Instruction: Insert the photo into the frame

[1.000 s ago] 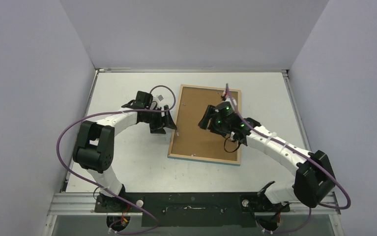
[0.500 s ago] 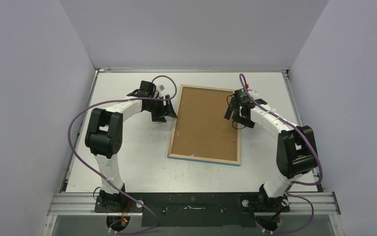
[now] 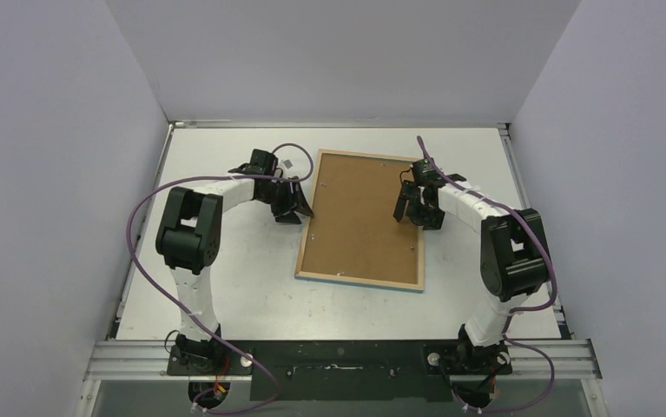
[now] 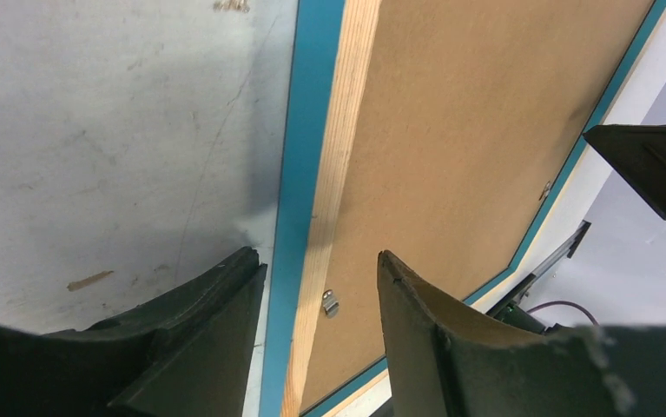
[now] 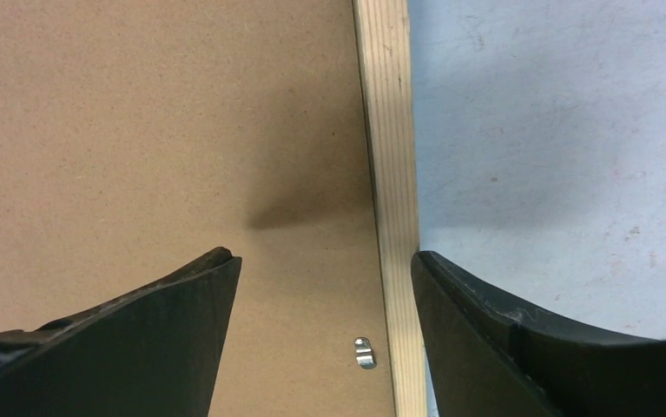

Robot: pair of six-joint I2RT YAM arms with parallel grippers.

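Left hand [image 3: 299, 211] and right hand [image 3: 416, 217] gape empty, straddling opposite long edges of the frame [image 3: 359, 280].

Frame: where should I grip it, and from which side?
Grip the frame by its long wooden side rails, from above: it lies flat, back up, and each rail is narrow. The left gripper and right gripper straddle one each, fingers open.

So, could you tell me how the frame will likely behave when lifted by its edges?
Probably stiff: the frame has straight wooden rails around a flat board. Thin and wide, so likely light, but apt to tilt unless the left gripper and right gripper lift together.
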